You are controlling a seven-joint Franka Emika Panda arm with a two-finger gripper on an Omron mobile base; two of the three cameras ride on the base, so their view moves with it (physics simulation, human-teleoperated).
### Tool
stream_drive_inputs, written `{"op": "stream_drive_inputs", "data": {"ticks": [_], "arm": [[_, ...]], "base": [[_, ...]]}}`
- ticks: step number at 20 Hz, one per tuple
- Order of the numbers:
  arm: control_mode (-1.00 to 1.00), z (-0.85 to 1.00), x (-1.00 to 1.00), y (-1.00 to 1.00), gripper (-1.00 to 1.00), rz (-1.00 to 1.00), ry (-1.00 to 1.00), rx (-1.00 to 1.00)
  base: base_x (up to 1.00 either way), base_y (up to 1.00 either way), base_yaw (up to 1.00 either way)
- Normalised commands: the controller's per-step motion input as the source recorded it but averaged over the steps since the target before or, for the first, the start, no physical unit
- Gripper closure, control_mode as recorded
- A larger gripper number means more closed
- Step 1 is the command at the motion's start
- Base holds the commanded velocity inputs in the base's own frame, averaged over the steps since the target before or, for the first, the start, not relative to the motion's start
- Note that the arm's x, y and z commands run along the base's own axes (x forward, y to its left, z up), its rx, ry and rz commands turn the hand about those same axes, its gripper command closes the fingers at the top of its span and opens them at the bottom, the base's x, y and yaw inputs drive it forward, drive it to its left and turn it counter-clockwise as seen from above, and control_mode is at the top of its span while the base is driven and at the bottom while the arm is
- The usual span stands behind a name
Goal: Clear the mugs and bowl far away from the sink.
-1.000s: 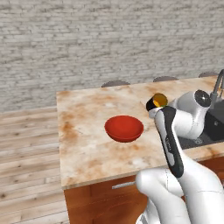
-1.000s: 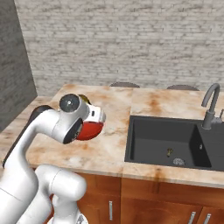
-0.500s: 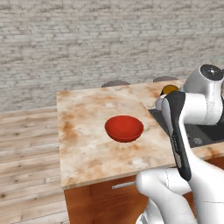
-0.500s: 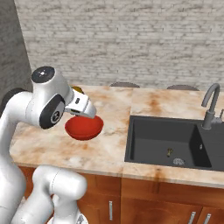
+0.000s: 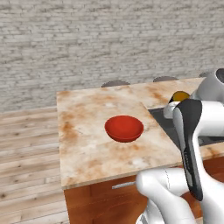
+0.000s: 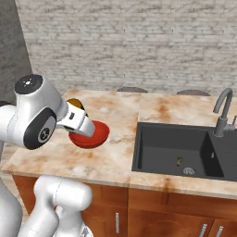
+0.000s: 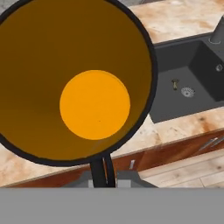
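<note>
Red bowl (image 5: 124, 128) left of sink (image 6: 178, 150) | arm raised | gripper (image 7: 103, 168) clamps black mug (image 7: 74, 78) handle

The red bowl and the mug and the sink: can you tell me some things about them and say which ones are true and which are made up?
1. The red bowl sits on the counter. True.
2. The bowl lies inside the sink. False: it rests on the counter, left of the sink in the right base view.
3. The gripper has its jaws shut on the handle of the black mug. True.
4. The mug's inside is blue. False: it is yellow-orange.
5. The sink is full of dishes. False: its basin holds no dishes, just the drain and a small brass-coloured thing.
</note>
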Motion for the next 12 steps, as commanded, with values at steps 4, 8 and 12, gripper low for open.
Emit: {"op": "stream_drive_inputs", "data": {"ticks": [4,8,12], "arm": [[-1.00,0.00,-0.30,0.00,1.00,0.00,-0.01,0.00],[-1.00,0.14,-0.13,0.00,1.00,0.00,0.01,0.01],[-1.00,0.14,-0.11,0.00,1.00,0.00,0.01,0.01]], "base": [[0.00,0.00,0.00],[0.00,0.00,0.00],[0.00,0.00,0.00]]}}
